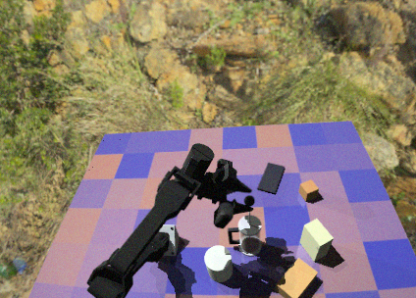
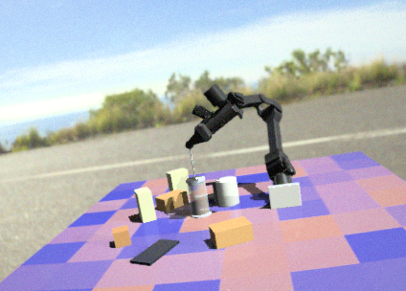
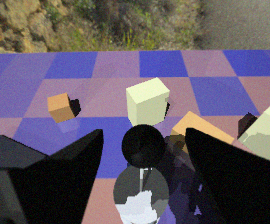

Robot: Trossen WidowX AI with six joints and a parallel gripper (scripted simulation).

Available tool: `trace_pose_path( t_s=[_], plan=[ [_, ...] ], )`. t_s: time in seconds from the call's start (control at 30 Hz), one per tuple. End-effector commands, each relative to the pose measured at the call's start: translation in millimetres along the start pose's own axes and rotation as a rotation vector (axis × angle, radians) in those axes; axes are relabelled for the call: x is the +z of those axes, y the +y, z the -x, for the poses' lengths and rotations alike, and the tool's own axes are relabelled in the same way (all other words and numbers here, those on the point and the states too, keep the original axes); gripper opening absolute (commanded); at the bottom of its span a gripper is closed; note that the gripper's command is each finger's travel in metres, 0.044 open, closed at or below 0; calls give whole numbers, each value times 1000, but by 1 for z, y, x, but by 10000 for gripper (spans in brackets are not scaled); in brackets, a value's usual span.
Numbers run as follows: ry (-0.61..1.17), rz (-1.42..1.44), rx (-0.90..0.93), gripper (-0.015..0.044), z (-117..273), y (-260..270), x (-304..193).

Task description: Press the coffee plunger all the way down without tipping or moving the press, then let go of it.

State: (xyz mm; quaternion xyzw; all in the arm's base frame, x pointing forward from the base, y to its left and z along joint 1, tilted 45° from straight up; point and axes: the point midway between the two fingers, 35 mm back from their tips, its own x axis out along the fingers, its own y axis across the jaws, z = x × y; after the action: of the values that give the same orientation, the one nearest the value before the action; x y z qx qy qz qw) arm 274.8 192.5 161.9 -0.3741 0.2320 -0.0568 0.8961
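Checkered mat outdoors; our gripper [image 3: 143,150] half-closed around, not gripping, the plunger knob [image 3: 143,146]; rod raised, pressing remains.

Checkered tabletop [image 1: 343,148] in blue, purple and pink squares, set outdoors. One flat black slab [image 1: 271,177], lying toward the far side. One small orange cube [image 1: 309,189], near the slab. One pale cream block [image 1: 316,238], standing on its own. One larger orange block [image 1: 296,278] at the near edge, close to the cream block. One white cylinder [image 1: 218,263], upright. One grey-white box [image 2: 284,195]. In the exterior view, two further pieces: another orange block, at the front, and a second cream block [image 2: 177,179] behind an orange block [image 2: 170,200].
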Motion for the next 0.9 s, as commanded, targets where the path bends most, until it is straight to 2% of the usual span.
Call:
trace_pose_path(
  t_s=[0.0, 0.07, 0.13, 0.87],
  plan=[
    [1, 8, 4, 178, 0, 1, -2],
    [1, 8, 4, 125, 0, 1, -2],
    [1, 8, 4, 114, 0, 1, -2],
    [6, 7, 6, 114, -13, 3, -17]
  ],
)
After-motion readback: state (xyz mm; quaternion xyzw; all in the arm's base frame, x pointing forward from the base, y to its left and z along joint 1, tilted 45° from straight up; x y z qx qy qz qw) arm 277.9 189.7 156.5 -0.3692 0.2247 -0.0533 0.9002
